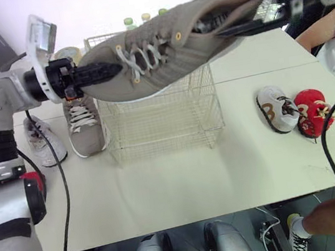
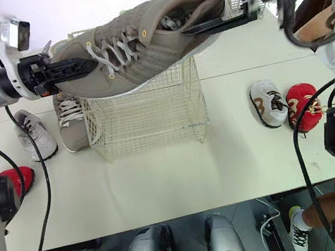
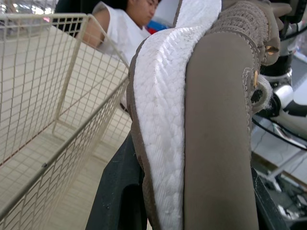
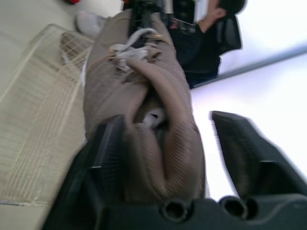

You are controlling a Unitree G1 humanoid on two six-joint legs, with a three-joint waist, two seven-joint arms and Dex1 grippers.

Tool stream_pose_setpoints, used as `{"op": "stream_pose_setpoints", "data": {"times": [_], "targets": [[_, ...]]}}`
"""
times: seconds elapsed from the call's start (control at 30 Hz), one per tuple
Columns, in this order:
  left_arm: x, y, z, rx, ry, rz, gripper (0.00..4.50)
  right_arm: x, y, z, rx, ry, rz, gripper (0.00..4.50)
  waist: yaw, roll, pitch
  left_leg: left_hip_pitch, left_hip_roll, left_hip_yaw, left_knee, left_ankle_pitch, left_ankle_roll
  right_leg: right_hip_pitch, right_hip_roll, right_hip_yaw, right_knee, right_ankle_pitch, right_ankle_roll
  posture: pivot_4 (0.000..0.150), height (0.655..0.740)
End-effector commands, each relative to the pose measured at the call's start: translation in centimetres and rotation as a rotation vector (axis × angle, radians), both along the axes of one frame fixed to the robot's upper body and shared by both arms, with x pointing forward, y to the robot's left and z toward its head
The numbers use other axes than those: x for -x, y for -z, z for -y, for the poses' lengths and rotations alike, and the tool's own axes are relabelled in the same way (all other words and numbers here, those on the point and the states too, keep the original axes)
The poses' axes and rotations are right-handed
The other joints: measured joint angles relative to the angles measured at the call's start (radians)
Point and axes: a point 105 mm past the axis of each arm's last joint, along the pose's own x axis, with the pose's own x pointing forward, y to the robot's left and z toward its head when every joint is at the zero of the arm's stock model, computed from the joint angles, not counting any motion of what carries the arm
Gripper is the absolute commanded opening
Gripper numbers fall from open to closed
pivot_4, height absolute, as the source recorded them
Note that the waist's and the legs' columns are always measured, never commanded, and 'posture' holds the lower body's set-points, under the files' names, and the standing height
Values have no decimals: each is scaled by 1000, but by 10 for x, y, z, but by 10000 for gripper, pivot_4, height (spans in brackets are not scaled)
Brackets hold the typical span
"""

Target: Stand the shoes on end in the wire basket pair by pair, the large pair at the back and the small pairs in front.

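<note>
A large taupe lace-up shoe (image 1: 175, 48) hangs on its side in the air above the empty wire basket (image 1: 160, 120). My left gripper (image 1: 106, 71) is shut on its toe, and the black fingers (image 3: 120, 201) flank the white sole. My right gripper (image 4: 165, 120) is open at the heel: one finger (image 4: 108, 143) lies against the collar, the other (image 4: 240, 143) stands apart from it. The matching taupe shoe (image 1: 83, 128) lies on the table left of the basket. Beside it is a small grey-white shoe (image 1: 43, 141).
A small white shoe (image 1: 277, 109) and a small red shoe (image 1: 311, 113) lie at the right of the table (image 1: 182, 180). Another red shoe (image 1: 33, 178) peeks out behind my left arm. Bottles (image 1: 130, 22) stand behind the basket. A person's arm (image 1: 323, 29) reaches in at the right.
</note>
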Motion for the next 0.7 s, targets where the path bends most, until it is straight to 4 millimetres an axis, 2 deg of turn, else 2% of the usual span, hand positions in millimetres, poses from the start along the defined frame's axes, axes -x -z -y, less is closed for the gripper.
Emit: {"op": "stream_pose_setpoints", "data": {"times": [0.03, 0.1, 0.2, 0.27, 0.3, 0.37, 0.43, 0.6, 0.7], "targets": [[22, -29, -1, 130, 66, 107, 9291, 4, -41, 36, -307, 137, -115, 44199, 0, 0, 0, 0, 0, 0, 0, 0, 0, 0, 0, 0, 0, 0, 0, 1500, 7400], [24, -31, 0, 170, 51, 121, 9291, 2, -45, 55, -504, 197, -317, 44199, 2, 0, 0, 0, 0, -1, 0, 0, 0, 0, 0, 0, 0, 0, 0, 1500, 7400], [27, -36, 3, 237, 26, 144, 9291, 3, -37, 79, -771, 223, -615, 44199, 7, -1, 0, 0, 0, -1, 0, 0, 0, 1, -1, 0, 0, 0, 0, 1500, 7400], [32, -38, 9, 300, 26, 174, 9291, 2, -17, 93, -987, 166, -893, 44199, 7, -2, -1, 0, 0, -1, 0, 0, 0, 2, -2, 0, -1, 0, -1, 1500, 7400], [34, -39, 12, 334, 22, 184, 9291, 3, 0, 93, -1033, 137, -996, 44199, 6, -3, -2, 1, 0, -1, 0, 0, 0, 2, -2, 0, 0, 0, -1, 1500, 7400], [34, -39, 16, 395, -2, 189, 9291, 4, 22, 90, -1093, 84, -1106, 44199, 6, -3, -2, 3, 0, -2, 0, 0, 0, 5, -2, -1, -1, 1, -1, 1500, 7400], [34, -40, 20, 446, -17, 190, 9291, 5, 33, 86, -1155, 19, -1152, 44199, 3, -1, -2, 4, 0, -2, 0, 0, 0, 6, -2, -1, 1, 1, -1, 1500, 7400], [31, -33, 29, 511, -44, 156, 9291, 11, 46, 62, -1165, -150, -1190, 44199, 2, 0, -1, 2, -1, -2, 0, 1, -2, 0, -2, 0, 10, 1, -1, 1500, 7400], [30, -27, 34, 521, -45, 127, 9291, 8, 50, 39, -1122, -142, -1171, 44199, 1, 0, -1, 2, -1, -2, 0, 1, -2, 0, -1, 0, 10, 1, -1, 1500, 7400]]}}
